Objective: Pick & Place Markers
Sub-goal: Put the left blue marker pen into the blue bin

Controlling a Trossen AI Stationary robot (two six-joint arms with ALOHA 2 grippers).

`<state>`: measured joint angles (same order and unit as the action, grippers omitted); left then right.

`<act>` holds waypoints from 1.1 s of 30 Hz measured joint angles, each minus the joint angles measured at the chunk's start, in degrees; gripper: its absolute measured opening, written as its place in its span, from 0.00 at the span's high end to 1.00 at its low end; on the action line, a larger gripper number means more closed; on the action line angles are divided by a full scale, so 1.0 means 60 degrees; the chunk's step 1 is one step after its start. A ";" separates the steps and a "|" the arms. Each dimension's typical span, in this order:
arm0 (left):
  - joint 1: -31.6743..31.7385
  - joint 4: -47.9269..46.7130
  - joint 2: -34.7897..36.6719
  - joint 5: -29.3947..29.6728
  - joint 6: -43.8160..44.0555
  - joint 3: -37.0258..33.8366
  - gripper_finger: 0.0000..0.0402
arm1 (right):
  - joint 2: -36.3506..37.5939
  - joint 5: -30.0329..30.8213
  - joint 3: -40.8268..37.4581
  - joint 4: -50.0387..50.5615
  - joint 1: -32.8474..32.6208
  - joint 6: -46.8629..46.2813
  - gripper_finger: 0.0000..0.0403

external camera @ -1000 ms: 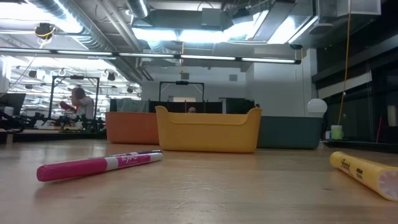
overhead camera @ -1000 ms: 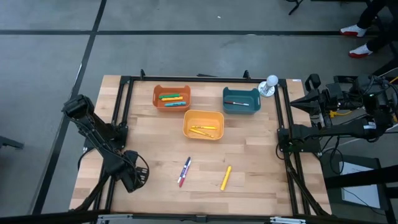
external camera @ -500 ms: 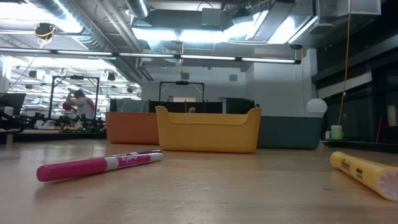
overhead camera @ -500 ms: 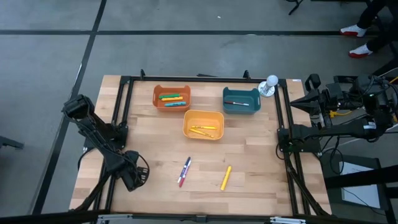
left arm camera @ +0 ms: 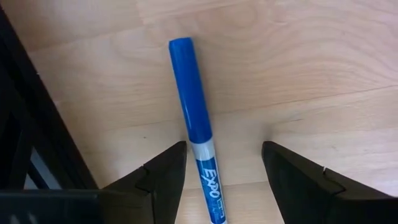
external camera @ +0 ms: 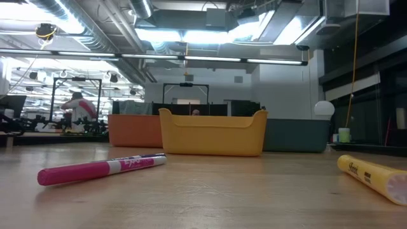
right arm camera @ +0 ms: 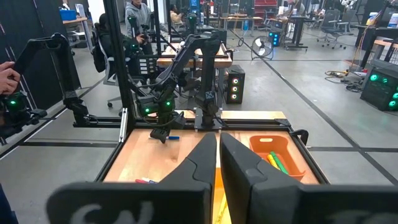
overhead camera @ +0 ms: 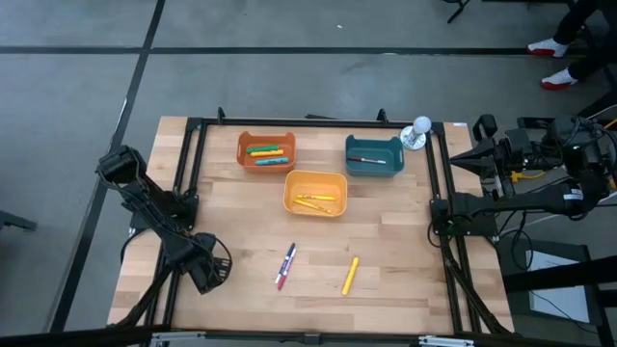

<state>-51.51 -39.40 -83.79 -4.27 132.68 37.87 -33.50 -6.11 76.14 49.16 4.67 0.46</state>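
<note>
Pale wooden tabletop (overhead camera: 386,241) is sitting on a grey concrete floor (overhead camera: 77,67), a workshop room behind. At lower left of the high view, the left gripper (left arm camera: 219,165) is hanging over a blue plastic marker (left arm camera: 193,124), jaws spread wide, straddling it untouched. At right, the right gripper (right arm camera: 218,155) is waiting, jaws nearly closed, empty.

On the wooden table (overhead camera: 241,207), the yellow bin (overhead camera: 315,192) stands near the centre, with the orange bin (overhead camera: 266,150) at eleven o'clock from it, the teal bin (overhead camera: 374,154) at one o'clock, and a white ball (overhead camera: 421,124) beyond.
</note>
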 joint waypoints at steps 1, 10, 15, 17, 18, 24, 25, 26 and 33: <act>0.0000 0.0010 -0.0007 -0.0008 -0.0003 0.0000 0.49 | -0.0003 0.0001 0.0003 0.0001 0.0000 0.0001 0.94; 0.0004 0.0150 -0.0018 0.0036 -0.0066 0.0000 0.75 | -0.0001 0.0002 0.0004 -0.0003 -0.0001 -0.0001 0.94; 0.0004 0.0146 -0.0026 -0.0051 -0.0238 -0.0004 0.92 | -0.0001 0.0000 0.0002 0.0001 0.0000 0.0001 0.94; 0.0001 0.0133 -0.0023 -0.0059 -0.0305 -0.0007 0.94 | -0.0003 0.0003 0.0000 0.0001 0.0002 -0.0002 0.94; 0.0000 0.0129 -0.0026 -0.0061 -0.0313 -0.0007 0.94 | -0.0002 0.0000 0.0002 0.0000 0.0001 0.0000 0.94; 0.0000 0.0160 -0.0026 -0.0062 -0.0317 -0.0011 0.94 | -0.0002 0.0000 0.0003 0.0001 -0.0001 0.0001 0.94; 0.0000 0.0171 -0.0026 -0.0062 -0.0316 -0.0014 0.94 | -0.0003 0.0003 0.0002 0.0000 0.0000 0.0001 0.94; 0.0000 0.0175 -0.0026 -0.0062 -0.0322 -0.0015 0.94 | -0.0003 0.0004 0.0003 0.0001 -0.0001 0.0000 0.94; -0.0029 -0.0242 0.0331 -0.0187 -0.0495 0.0162 0.94 | -0.0003 0.0003 0.0000 0.0001 0.0000 0.0001 0.94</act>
<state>-51.68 -40.85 -81.80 -5.39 129.71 38.84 -33.52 -6.09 76.14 49.17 4.67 0.47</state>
